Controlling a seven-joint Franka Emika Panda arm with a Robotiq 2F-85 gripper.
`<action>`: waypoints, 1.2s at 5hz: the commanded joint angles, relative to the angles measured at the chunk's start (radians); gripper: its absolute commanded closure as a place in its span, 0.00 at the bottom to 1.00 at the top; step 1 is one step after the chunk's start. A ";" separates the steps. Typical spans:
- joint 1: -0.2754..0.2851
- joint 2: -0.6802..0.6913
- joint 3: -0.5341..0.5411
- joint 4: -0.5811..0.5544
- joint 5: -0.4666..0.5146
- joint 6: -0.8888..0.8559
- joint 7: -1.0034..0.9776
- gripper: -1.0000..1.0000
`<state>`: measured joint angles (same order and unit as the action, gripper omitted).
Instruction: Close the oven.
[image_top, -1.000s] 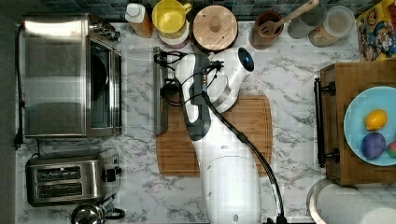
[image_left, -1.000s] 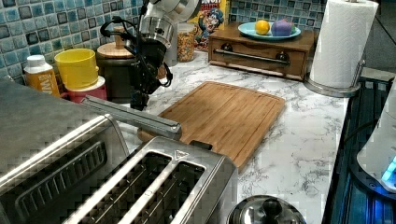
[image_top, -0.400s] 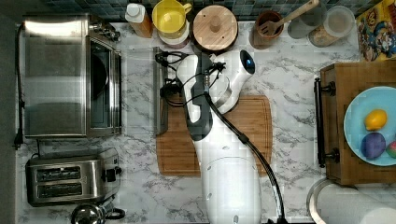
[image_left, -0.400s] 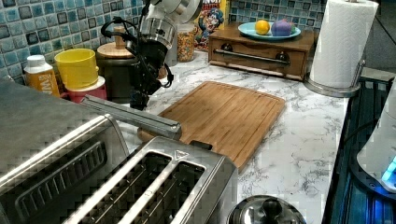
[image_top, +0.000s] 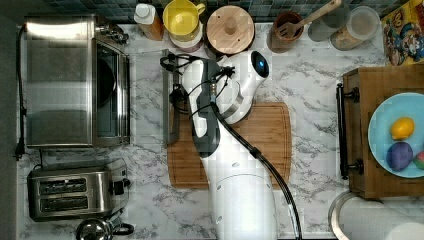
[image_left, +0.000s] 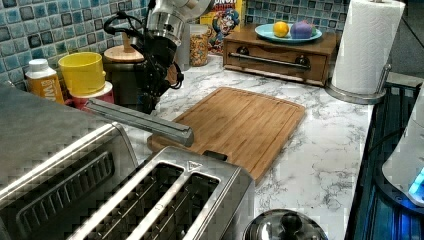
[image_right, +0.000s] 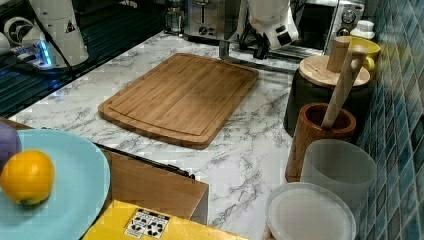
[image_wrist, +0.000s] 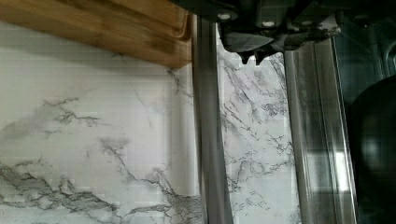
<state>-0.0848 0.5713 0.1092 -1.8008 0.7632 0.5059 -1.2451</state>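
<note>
Countertop (image_top: 310, 65) of white marble runs under everything I see. Oven (image_top: 60, 82) sits at the top view's left, boxy steel, door dropped open flat toward the counter's middle, with the dark cavity exposed; its bar handle (image_top: 165, 97) lies at the door's far edge, just beside the cutting board (image_top: 260, 145), which it slightly overlaps in the left view. My white arm (image_top: 240, 195) reaches up from the top view's bottom edge across the board, wrist bent toward the door. Gripper (image_left: 148, 97) hangs near the middle of the handle; in the wrist view the dark fingertips (image_wrist: 254, 53) sit close together just inside the bar, between the bar and the door frame, so I log the fingers as nearly closed with nothing between them; I cannot tell whether they touch the bar. Two-slot toaster (image_top: 75, 192) stands below the oven in the top view. Wooden drawer box (image_top: 380, 135) at the top view's right carries a blue plate (image_top: 387, 130) with fruit. Paper towel roll (image_left: 367, 45) stands upright near it. Yellow cup (image_top: 182, 20) and wood-lidded jar (image_top: 230, 27) line the tiled back wall
</note>
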 joint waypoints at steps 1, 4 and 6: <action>0.213 -0.215 0.198 0.127 -0.122 0.033 0.137 1.00; 0.394 -0.130 0.204 0.292 -0.709 0.005 0.575 1.00; 0.470 -0.024 0.168 0.441 -0.885 -0.130 0.718 1.00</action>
<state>0.3064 0.4949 0.2625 -1.4844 -0.0396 0.4436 -0.6284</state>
